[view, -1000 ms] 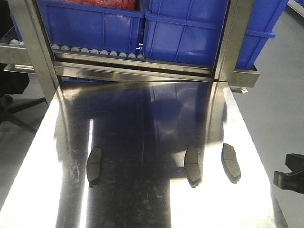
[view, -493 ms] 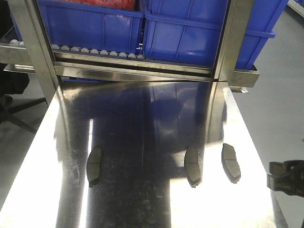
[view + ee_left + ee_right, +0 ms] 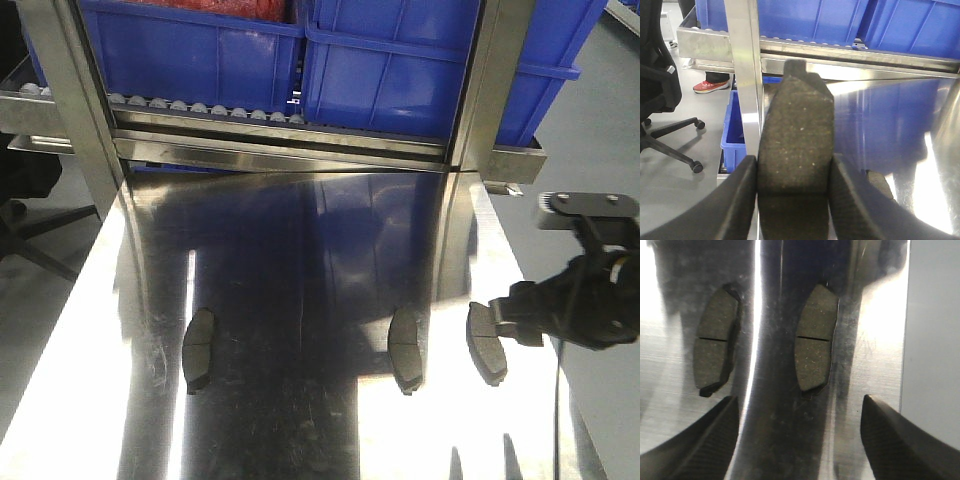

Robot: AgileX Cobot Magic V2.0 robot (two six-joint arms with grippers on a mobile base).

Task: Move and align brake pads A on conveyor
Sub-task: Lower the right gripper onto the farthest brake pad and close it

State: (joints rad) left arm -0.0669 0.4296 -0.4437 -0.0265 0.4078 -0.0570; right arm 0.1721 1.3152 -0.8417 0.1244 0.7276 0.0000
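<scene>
While our left gripper (image 3: 794,167) is clamping one of the brake pads A, the held pad (image 3: 796,130), friction face up between its fingers (image 3: 737,197), our right gripper (image 3: 800,400) is hovering spread wide and empty over the steel table (image 3: 300,430). Just ahead of those open fingertips the rightmost pad (image 3: 813,345) is lying in line with the gap. The middle pad (image 3: 716,340) is sitting outside the fingers, on the side away from the table's edge. Well apart from both grippers, the third loose pad (image 3: 199,348) is lying alone.

We are judging the job barely begun: one pad lifted, three to collect, none aligned (the conveyor is not showing in any view). Farther on, the steel upright (image 3: 747,75), roller rack (image 3: 200,105) and blue bins (image 3: 420,60) are crowding the table's far end.
</scene>
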